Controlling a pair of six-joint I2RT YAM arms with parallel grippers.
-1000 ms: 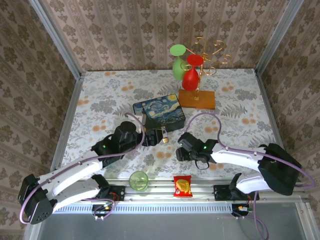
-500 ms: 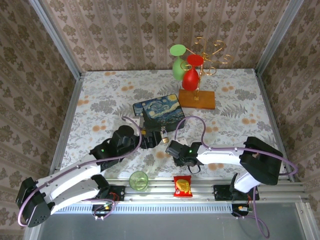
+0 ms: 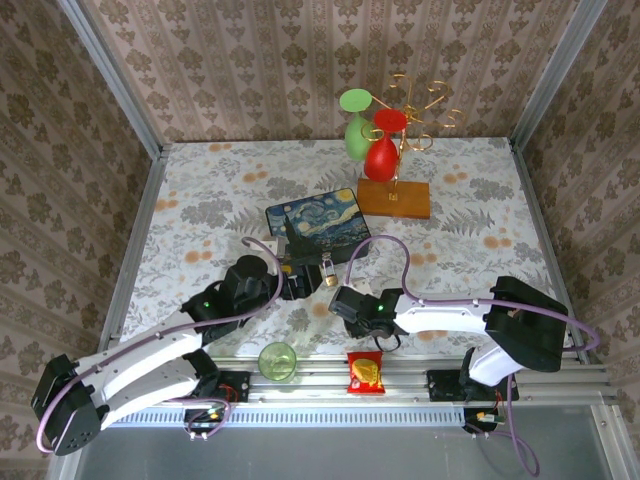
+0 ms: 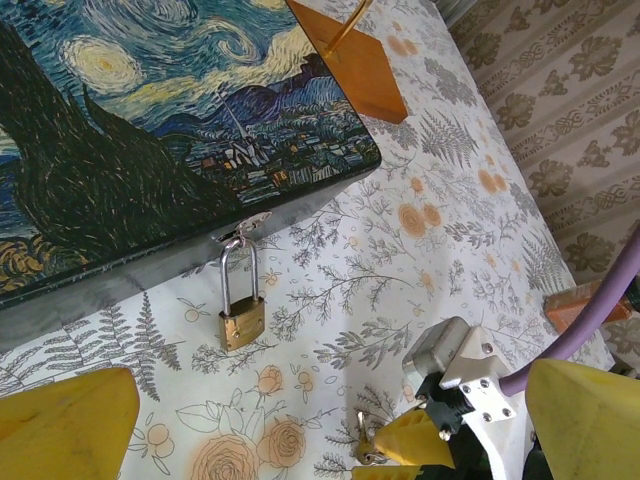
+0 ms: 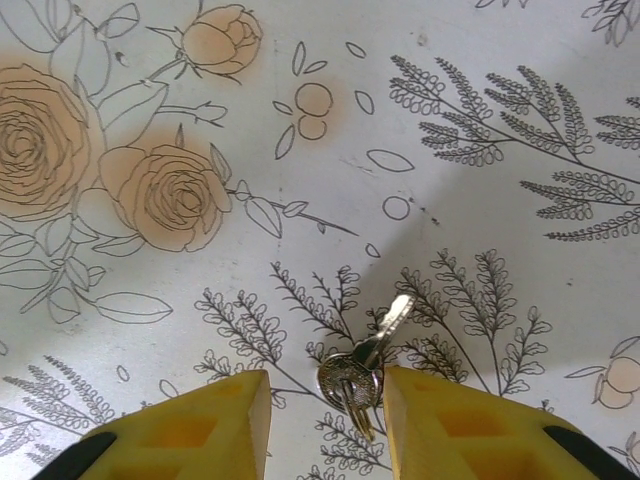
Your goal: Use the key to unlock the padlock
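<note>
The small brass padlock [image 4: 243, 322] hangs by its silver shackle from the latch of the painted box [image 4: 150, 130] and rests on the floral tablecloth; from above the padlock [image 3: 328, 272] sits at the box's near edge. The key [image 5: 365, 365], with a ring and a second key, lies flat on the cloth. My right gripper [image 5: 325, 400] is down over it, yellow fingers apart on either side, the right finger close against the key's head. My left gripper [image 4: 320, 435] stands wide open, pointing at the padlock, with the right gripper [image 4: 420, 440] and the key [image 4: 365, 452] below it.
A wooden stand [image 3: 395, 198] with green and red glasses [image 3: 372, 140] stands behind the box [image 3: 318, 222]. A green cup [image 3: 277, 360] and a red snack packet [image 3: 365, 372] sit on the near rail. Patterned walls close the table in.
My right arm has swung left and lowered over the key, and its fingers have drawn closer together around it. The left arm has barely shifted.
</note>
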